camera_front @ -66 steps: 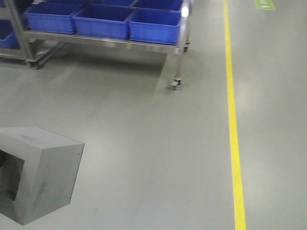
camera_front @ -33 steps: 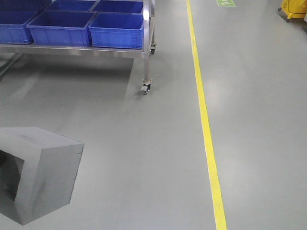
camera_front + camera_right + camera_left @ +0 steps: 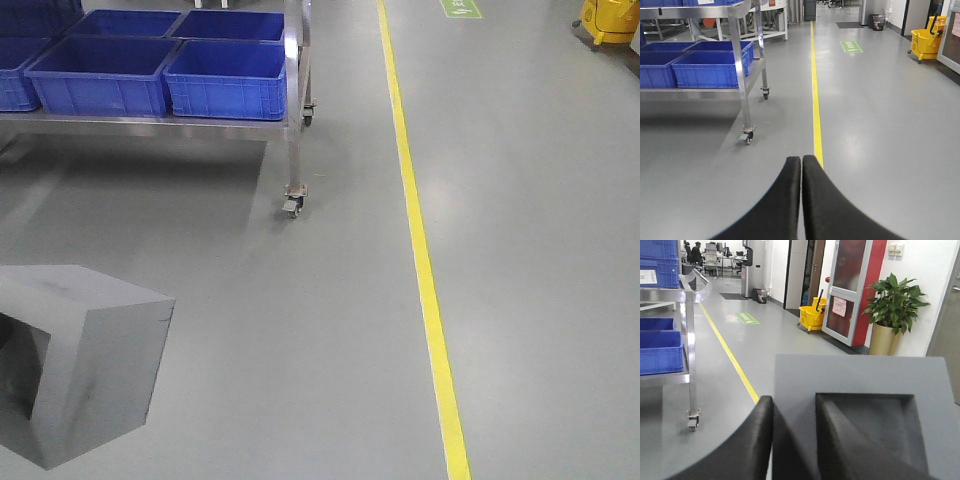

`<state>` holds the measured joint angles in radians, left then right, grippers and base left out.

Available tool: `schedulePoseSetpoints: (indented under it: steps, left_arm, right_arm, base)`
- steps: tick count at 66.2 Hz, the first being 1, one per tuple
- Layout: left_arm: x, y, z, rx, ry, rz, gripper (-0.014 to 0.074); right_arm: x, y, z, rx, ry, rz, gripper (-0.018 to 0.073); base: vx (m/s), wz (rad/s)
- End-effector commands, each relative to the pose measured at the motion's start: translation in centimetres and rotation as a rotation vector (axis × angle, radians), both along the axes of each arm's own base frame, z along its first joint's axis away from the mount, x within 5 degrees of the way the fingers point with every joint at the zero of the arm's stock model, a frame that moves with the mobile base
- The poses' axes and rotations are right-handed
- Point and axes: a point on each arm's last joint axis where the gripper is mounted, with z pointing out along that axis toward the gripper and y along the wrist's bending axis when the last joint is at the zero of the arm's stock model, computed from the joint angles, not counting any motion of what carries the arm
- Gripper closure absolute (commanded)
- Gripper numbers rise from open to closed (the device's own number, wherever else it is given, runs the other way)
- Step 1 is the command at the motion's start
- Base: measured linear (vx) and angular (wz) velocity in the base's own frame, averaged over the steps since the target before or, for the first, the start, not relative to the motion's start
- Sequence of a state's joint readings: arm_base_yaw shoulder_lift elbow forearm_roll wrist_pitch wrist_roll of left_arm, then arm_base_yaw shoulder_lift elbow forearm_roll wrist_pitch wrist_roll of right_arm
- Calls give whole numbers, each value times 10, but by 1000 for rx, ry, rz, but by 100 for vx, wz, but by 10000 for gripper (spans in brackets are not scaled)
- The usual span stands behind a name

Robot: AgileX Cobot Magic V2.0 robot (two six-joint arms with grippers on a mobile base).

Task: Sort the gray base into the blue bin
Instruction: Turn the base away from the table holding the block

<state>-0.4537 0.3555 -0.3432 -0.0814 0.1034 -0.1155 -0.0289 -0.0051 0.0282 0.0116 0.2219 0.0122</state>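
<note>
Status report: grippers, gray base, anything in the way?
Left gripper shut on gray base, right gripper shut, empty. Blue bins on cart ahead. Nothing seen blocking.

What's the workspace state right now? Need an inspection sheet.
Surface: gray floor, smooth, with a yellow line running along it.
Job's things: gray base carried, not yet in a bin; blue bins side by side on the steel cart.
Clutter: nothing seen.
Grippers: left pincer shut on a wall of the gray base, one finger in the recess; right pincer shut, empty.
Cables: nothing seen.
Surroundings: yellow mop bucket, potted plant, red-framed door.
</note>
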Motion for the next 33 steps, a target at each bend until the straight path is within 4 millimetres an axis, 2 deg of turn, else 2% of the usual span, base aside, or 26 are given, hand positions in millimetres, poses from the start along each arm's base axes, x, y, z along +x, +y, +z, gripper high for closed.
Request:
schedulePoseSetpoints:
  steps: [1,33]
  left_arm:
    - [-1,1,20,-73,-118,3,594]
    - [-1,1,20,-73,-118,3,594]
  right_arm:
    - [2,0,5,-18,-52,-2,564]
    - [2,0,5,-18,-52,-2,564]
  base:
    - [35,-2]
    - [36,-1]
